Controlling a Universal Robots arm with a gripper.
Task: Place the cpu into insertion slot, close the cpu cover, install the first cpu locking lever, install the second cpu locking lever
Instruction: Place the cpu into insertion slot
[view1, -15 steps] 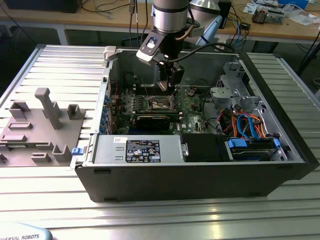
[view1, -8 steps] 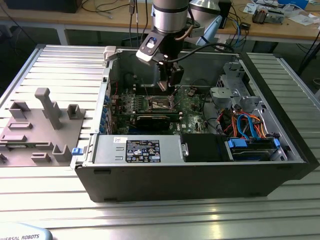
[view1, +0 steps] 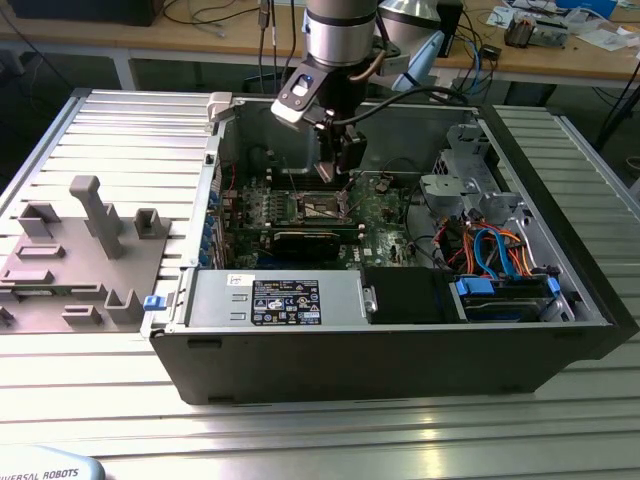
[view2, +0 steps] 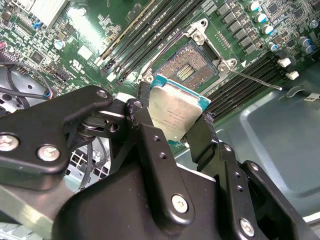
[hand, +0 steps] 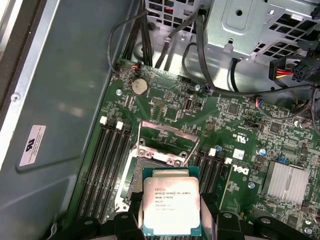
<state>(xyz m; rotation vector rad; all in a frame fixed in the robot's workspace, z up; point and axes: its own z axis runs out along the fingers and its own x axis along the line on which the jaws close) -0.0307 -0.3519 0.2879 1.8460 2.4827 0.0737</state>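
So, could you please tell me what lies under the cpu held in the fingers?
The cpu hangs over the open insertion slot, whose gold contacts partly show. The slot's remainder beneath the chip is covered.

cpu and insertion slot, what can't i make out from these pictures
- cpu underside: faces away in both wrist views; the pincer, shut on the cpu, covers two edges.
- insertion slot: in the first wrist view the cpu hides most of it; in the second wrist view the cpu overlaps one corner.
- exterior view: cpu and insertion slot too small to make out beneath the pincer.
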